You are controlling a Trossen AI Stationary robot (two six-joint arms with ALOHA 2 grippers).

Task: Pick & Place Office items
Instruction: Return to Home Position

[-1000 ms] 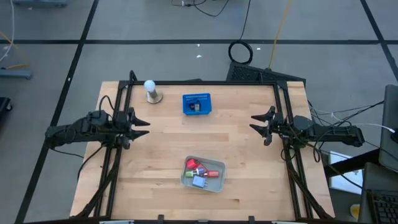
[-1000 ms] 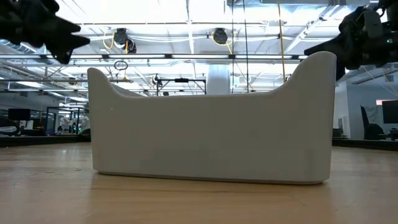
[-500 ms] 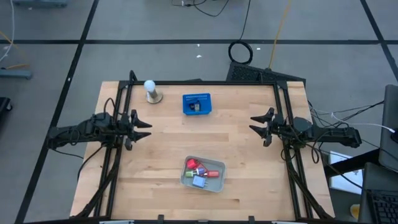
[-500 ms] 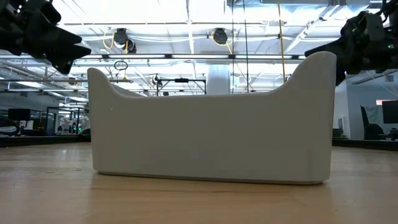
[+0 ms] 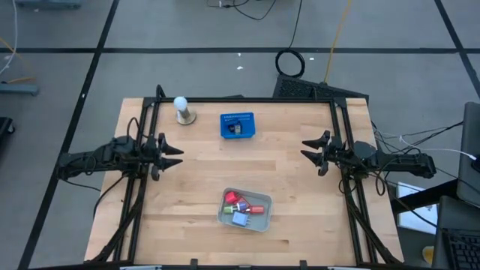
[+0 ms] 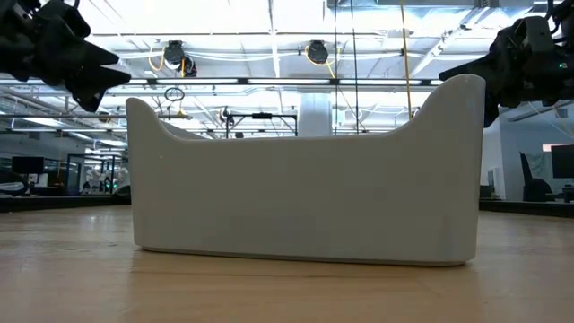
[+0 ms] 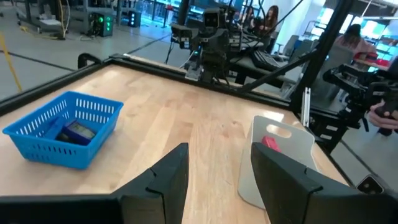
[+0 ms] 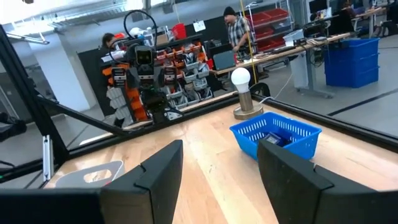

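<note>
On the table (image 5: 195, 172), the perforated basket (image 5: 237, 115) sits midway along the far edge with a small boxy item (image 5: 235, 128) inside it. The ball on a round stand (image 5: 182, 109) is just to the basket's left. The bin (image 5: 264, 201) lies nearer the front edge, almost straight before the basket, with the office items (image 5: 238, 206) piled in it. The left gripper (image 5: 175, 154) hangs over the left side and the right gripper (image 5: 306, 148) over the right, facing each other across the middle, well apart from both containers.

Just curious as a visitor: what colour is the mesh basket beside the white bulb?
The basket is blue, seen best in the left wrist view.
</note>
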